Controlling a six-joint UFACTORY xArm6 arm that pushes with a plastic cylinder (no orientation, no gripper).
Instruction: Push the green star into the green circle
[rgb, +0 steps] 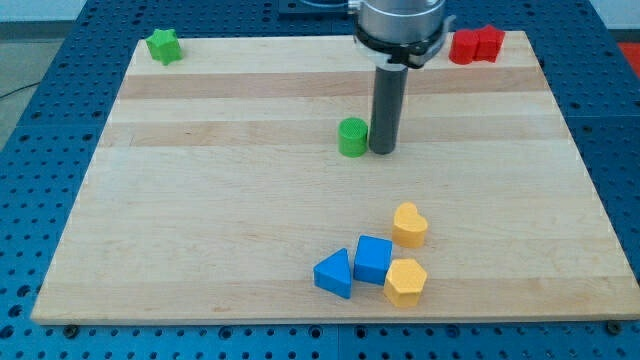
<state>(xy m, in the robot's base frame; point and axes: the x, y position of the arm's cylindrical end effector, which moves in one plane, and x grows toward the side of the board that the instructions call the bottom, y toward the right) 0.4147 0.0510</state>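
The green star (164, 46) sits at the board's top left corner. The green circle (352, 137), a short cylinder, stands near the board's middle, a little toward the top. My tip (382, 151) is on the board right beside the green circle, on its right side, about touching it. The green star is far to the left and up from my tip.
A red block (476, 46) lies at the top right corner. Near the bottom middle sit a yellow heart (409, 224), a blue cube (373, 259), a blue triangle (335, 273) and a yellow hexagon (405, 282). The wooden board (200, 200) lies on a blue perforated table.
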